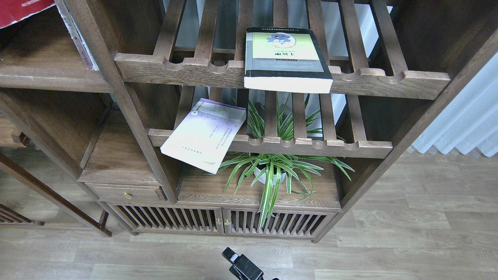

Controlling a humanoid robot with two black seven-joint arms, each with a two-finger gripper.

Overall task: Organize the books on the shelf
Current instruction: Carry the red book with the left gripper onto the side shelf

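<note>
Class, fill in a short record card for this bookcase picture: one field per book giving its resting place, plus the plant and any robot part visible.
yellow-green book: flat on upper slatted rack, overhanging the front rail
lavender-white book: tilted on lower slatted rack, corner hanging past the rail
red book: top left, mostly cut off
potted plant: beneath the lower rack
robot part: dark, bottom edge; jaw state unclear

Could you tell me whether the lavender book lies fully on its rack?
No: the lavender book lies skewed, its corner overhanging the lower slatted rack.
</note>
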